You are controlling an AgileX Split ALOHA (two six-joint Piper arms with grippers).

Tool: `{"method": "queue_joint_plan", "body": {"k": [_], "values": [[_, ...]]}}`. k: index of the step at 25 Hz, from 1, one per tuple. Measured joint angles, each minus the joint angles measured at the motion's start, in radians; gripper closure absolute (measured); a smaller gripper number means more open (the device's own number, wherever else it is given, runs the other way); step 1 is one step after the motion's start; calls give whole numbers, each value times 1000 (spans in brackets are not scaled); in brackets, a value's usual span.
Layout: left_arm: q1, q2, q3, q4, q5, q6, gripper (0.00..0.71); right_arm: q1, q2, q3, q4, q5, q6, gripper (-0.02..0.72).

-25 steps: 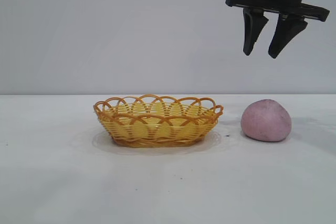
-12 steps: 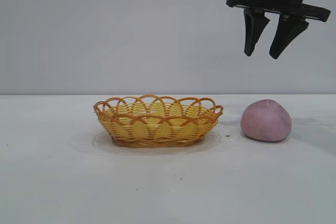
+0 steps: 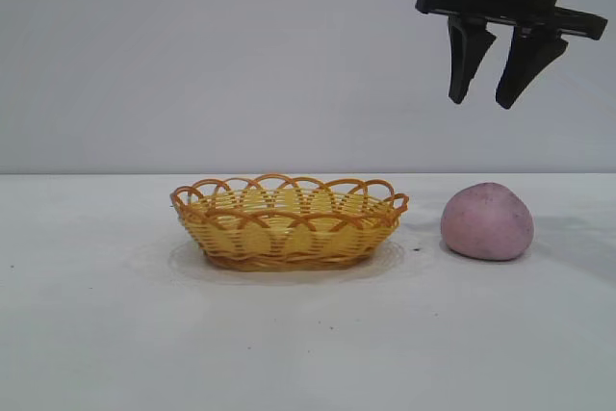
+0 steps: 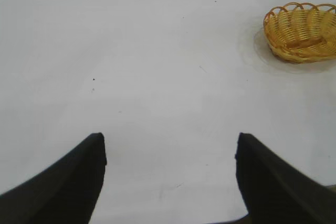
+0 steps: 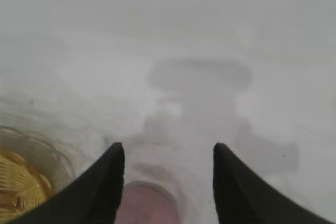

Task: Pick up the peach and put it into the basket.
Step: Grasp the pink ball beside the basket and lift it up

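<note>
The basket [image 3: 289, 222] sits on the white table [image 3: 308, 353], and the peach [image 3: 487, 221] rests just beside it toward the right arm's side, apart from its rim. High above the peach hangs the right gripper [image 3: 485, 101], fingers parted and empty. The left gripper [image 4: 168, 153], seen only in its wrist view, stands spread wide over bare table, holding nothing, well apart from the basket.

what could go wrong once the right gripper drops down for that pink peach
The right gripper hangs open high above the dusty pink rounded peach, slightly off its centre. Coming straight down, a finger might hit the sloping top and roll it. The yellow woven basket with looped orange rim sits close beside; a nudged peach, or a low carry, could catch that rim.
</note>
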Motion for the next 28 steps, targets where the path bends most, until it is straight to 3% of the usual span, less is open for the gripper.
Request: {"method": "queue_joint_plan", "body": {"k": [8, 13, 19, 28], "values": [[2, 0, 0, 0, 0, 0, 249, 0, 0, 0, -4, 82, 0, 372], [66, 0, 0, 0, 0, 0, 249, 0, 0, 0, -13, 104, 0, 372], [72, 0, 0, 0, 0, 0, 249, 6, 0, 0, -22, 147, 0, 372], [72, 0, 0, 0, 0, 0, 249, 138, 25, 0, -36, 196, 0, 372]]}}
